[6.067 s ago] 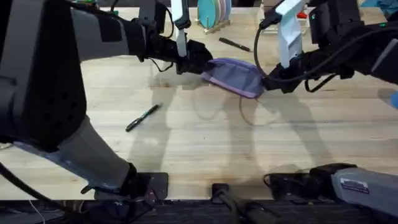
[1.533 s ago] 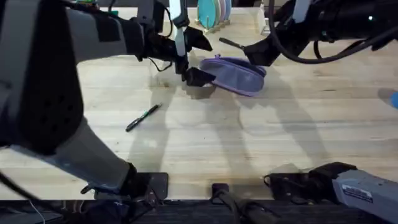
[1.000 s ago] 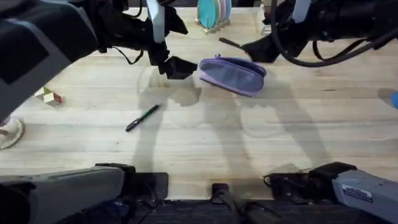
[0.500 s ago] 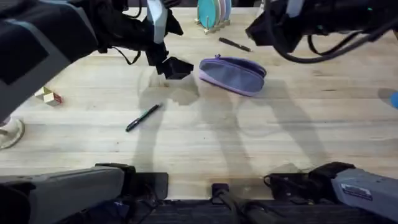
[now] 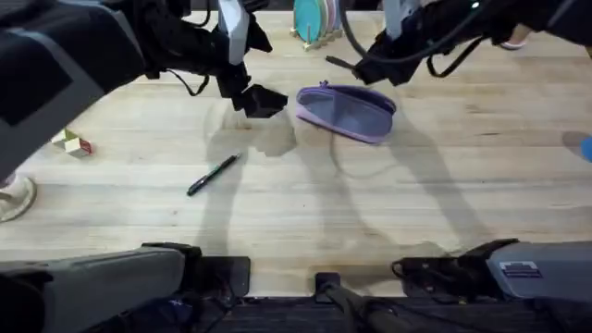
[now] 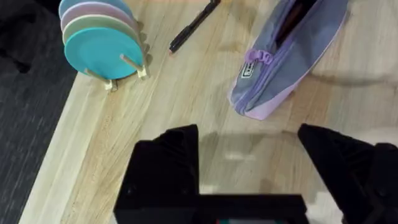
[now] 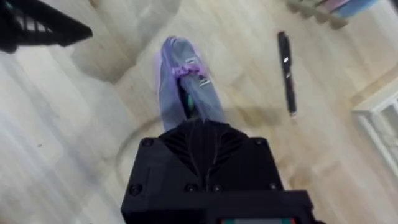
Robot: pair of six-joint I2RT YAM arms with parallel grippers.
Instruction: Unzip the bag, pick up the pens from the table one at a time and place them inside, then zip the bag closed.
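The light wooden tabletop [image 5: 388, 213] carries everything, its plank grain running across the overhead view. Both dark arms reach over its far half, the left arm from the far left and the right arm from the right side.

The lavender bag [image 5: 346, 112] lies on the far middle of the tabletop, a little tilted, with its greyish panel facing up. In the left wrist view the bag [image 6: 288, 56] shows its zipper parted along the top, a dark slit running up from the purple pull near its end.

The left claw [image 5: 248, 95] hangs just left of the bag, apart from it, and its two black fingers [image 6: 166, 163] stand wide apart with nothing between them. The right claw [image 5: 363, 68] is over the far edge of the bag; it is closed, and it is above the pen there, not touching it.

A rack of round coloured plates [image 5: 317, 20] stands at the far edge beyond the bag, seen closer as pink, green and blue discs [image 6: 99, 40] in the left wrist view.

One black pen [image 5: 213, 174] with a small green mark lies slantwise on the near left, well apart from the bag. The other black pen [image 7: 286, 73] lies just beyond the bag, between it and the plates.

A small wooden block [image 5: 72, 143] sits at the left edge.
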